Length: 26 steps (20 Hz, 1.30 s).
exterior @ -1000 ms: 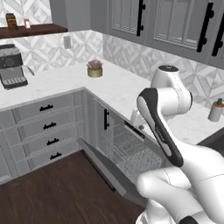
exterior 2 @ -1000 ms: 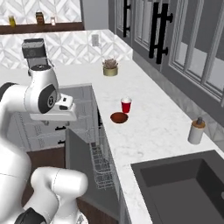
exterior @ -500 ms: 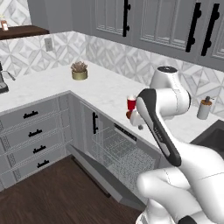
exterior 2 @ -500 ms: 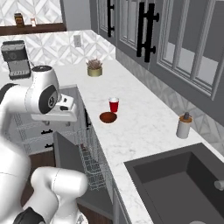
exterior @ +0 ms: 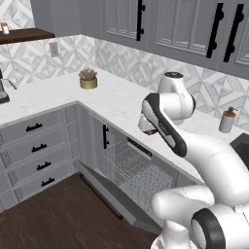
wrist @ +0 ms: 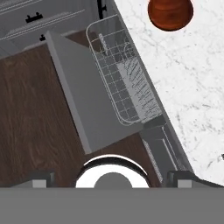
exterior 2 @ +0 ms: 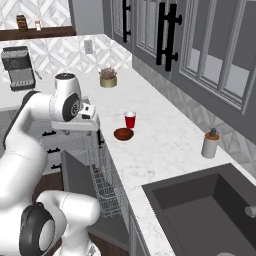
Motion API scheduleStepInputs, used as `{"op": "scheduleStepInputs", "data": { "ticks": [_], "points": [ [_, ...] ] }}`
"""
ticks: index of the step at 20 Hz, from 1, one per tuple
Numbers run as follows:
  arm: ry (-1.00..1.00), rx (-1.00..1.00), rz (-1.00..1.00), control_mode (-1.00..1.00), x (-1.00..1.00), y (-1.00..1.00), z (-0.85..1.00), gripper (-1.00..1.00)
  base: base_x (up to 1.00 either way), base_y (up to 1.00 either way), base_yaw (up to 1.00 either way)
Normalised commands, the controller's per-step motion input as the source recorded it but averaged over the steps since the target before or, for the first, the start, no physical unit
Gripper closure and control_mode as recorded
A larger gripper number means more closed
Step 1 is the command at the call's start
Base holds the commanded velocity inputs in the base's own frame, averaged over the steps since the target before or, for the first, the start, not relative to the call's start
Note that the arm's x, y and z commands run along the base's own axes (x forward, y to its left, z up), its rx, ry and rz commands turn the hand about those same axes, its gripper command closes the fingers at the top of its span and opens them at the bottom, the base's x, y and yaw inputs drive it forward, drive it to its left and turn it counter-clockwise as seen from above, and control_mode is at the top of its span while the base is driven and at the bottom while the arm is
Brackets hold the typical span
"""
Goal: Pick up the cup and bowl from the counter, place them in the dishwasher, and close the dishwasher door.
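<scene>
Left base view: dishwasher door (exterior: 104, 187) seen dropped open, rack out.
Right base view: cup (exterior 2: 130, 120) and bowl (exterior 2: 123, 134) seen on bench (exterior 2: 165, 150), untouched; claw (exterior 2: 95, 118) near, state cannot be told.
Hand view: bowl seen ahead; approach step judged; reach and descent needed next.

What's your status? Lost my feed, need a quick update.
Gripper empty, above open dishwasher door. Cup and bowl on counter, untouched. Nothing in the way.
</scene>
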Motion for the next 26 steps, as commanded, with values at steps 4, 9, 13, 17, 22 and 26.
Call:
{"op": "scheduleStepInputs", "data": {
  "ticks": [4, 9, 13, 17, 22, 26],
  "points": [
    [-0.02, 0.0, 0.01, -1.0, 0.3, 0.42, -0.7, -1.0, 0.0, 0.0, 0.0],
    [0.0, 0.0, 0.01, -1.0, 0.53, 0.2, -0.51, -1.0, 0.0, 0.0, 0.0],
    [-0.03, -0.01, 0.02, -1.0, 0.55, 0.01, -0.18, -1.0, 0.0, 0.0, 0.0],
    [0.0, 0.0, 0.03, -1.0, 0.69, -0.01, -0.01, -1.0, 0.0, 0.0, 0.0],
    [0.0, 0.0, 0.0, -1.0, 0.96, -0.03, 0.0, -1.0, 0.0, 0.0, 0.0],
    [0.0, -0.02, 0.0, -1.0, 0.91, -0.04, 0.0, -1.0, 0.0, 0.0, 0.0]
  ]
}}
